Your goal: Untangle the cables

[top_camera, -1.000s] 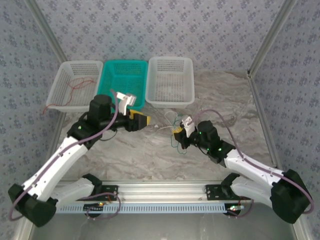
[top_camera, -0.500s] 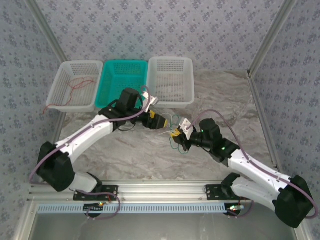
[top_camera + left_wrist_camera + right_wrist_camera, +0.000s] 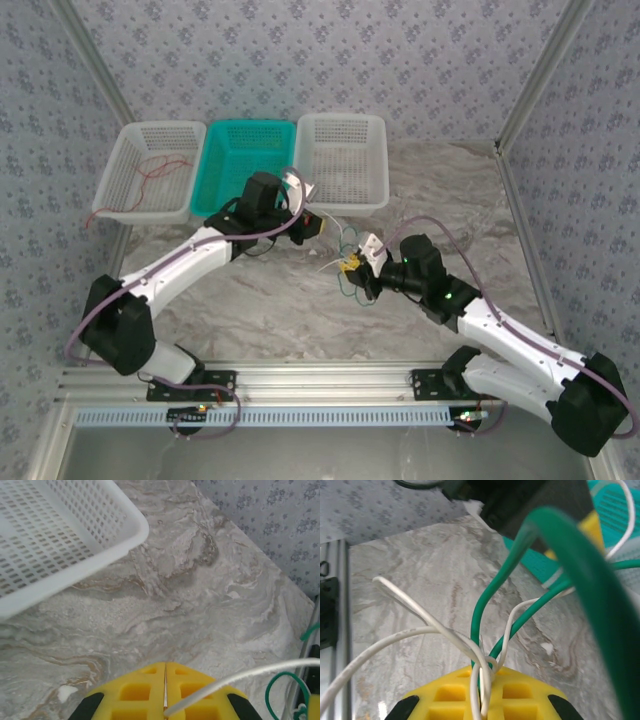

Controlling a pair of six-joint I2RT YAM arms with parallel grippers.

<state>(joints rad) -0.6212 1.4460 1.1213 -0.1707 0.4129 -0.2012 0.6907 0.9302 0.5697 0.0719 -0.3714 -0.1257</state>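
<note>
Green cable (image 3: 590, 580) blurred up close, white basket (image 3: 135, 527) cropped at frame edge

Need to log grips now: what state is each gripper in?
Left gripper: shut on a white cable.
Right gripper: shut on white and green cables.

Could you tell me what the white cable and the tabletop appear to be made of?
White cable: probably plastic-insulated wire, smooth and slightly glossy, bending in soft curves. Tabletop: looks like marble or marble-print laminate, matte, with grey-brown veining.
</note>
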